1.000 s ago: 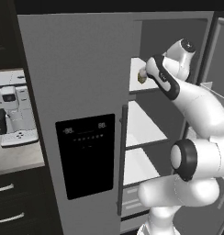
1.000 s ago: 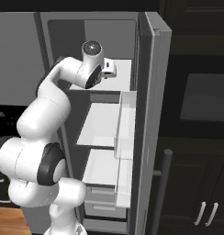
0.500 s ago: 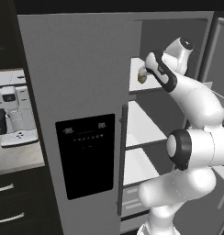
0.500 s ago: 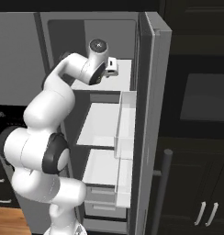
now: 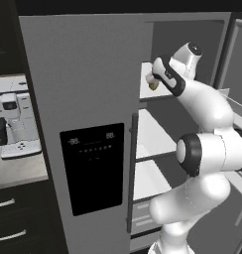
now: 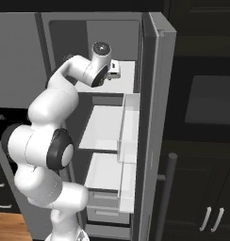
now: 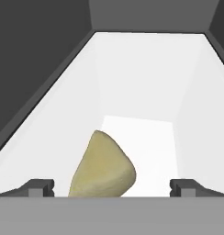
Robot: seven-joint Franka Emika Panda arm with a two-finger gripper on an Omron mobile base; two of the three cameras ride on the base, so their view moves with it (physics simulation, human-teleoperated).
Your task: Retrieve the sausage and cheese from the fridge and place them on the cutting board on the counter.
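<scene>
Up on the fridge's (image 6: 157, 94) top shelf (image 6: 126, 77) sits the cheese (image 7: 103, 167), a small yellowish-olive wedge with a rounded upper point and a broader base, its surface faintly mottled. The hand view puts it between the two fingertips (image 7: 38, 187) of the end effector (image 7: 113, 187), somewhat nearer the left one. The tips stand wide apart and neither touches the wedge, so the end effector is open and holds nothing. From the left base view the cheese (image 5: 153, 84) shows as a small olive lump right at the wrist, near the shelf's front edge.

By its look the chunk should be light and fairly firm, giving only slightly under pressure, not fragile. Its sloping, rounded faces are the awkward part: fingers closing high on the taper could squeeze it out downward or forward. The better hold is probably low across the thick base, where opposite sides run closest to parallel, with the wedge centred between the fingers first. No sausage can be made out on this shelf.
</scene>
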